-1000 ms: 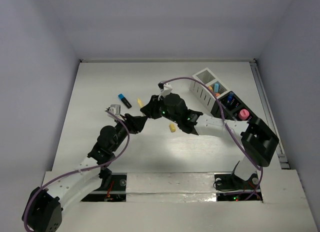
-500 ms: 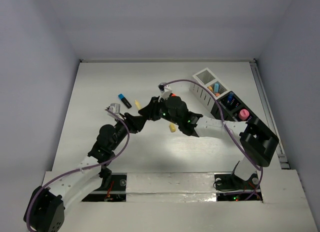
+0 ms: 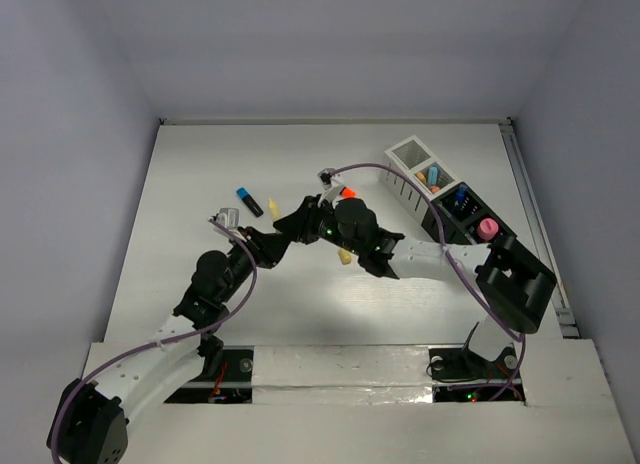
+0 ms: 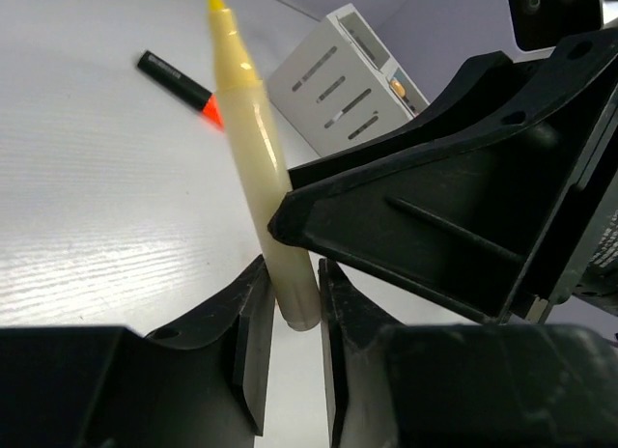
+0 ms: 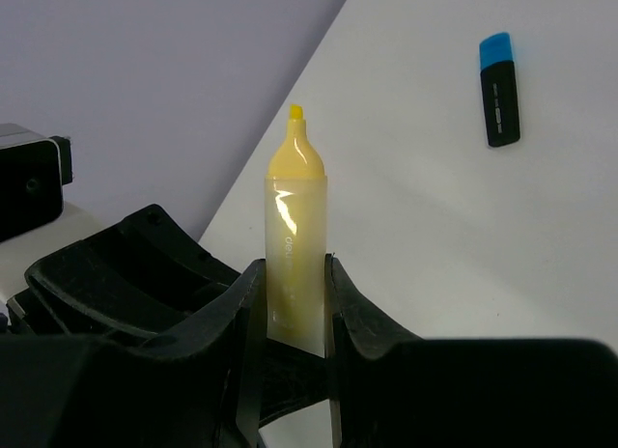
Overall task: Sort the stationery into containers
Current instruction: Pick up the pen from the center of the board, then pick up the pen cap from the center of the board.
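White table [image 3: 200, 164], blue-capped black marker [image 3: 248, 201], orange-capped marker [image 3: 346, 192], container row [image 3: 402, 187], perhaps a yellow cap [image 3: 344, 255].

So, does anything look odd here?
Yes: both grippers pinch the same yellow marker at once, left gripper at its base, right gripper higher up. Its tip is bare, with no cap.

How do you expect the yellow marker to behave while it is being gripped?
The yellow marker looks like rigid plastic, so it is probably stiff. Its glossy barrel may slip. The left gripper holds only its end, so it might pivot.
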Action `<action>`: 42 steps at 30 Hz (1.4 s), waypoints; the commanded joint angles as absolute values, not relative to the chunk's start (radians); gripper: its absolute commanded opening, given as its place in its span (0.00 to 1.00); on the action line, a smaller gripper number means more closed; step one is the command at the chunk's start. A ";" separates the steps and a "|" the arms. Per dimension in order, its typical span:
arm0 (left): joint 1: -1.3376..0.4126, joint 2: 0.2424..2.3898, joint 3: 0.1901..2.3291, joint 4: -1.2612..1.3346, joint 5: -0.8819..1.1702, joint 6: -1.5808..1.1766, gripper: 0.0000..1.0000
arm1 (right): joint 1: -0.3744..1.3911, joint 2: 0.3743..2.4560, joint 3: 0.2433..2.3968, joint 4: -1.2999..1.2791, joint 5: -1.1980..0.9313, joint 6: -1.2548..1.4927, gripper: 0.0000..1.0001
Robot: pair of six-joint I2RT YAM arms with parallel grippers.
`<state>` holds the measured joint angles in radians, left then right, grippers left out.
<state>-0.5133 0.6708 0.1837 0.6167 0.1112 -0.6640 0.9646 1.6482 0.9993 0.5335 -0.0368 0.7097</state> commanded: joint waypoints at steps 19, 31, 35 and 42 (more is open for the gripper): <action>-0.499 0.695 0.202 0.678 0.161 -0.558 0.00 | 0.914 1.365 0.804 0.342 -0.006 0.684 0.56; -0.499 0.759 0.202 0.747 0.244 -0.558 0.00 | 0.850 1.389 0.762 -0.014 -0.078 0.595 0.36; -0.499 0.759 0.199 0.753 0.242 -0.557 0.00 | 0.850 1.478 0.758 0.044 -0.109 0.609 0.36; -0.499 0.753 0.196 0.758 0.245 -0.557 0.00 | 0.832 1.615 0.767 0.120 -0.083 0.629 0.44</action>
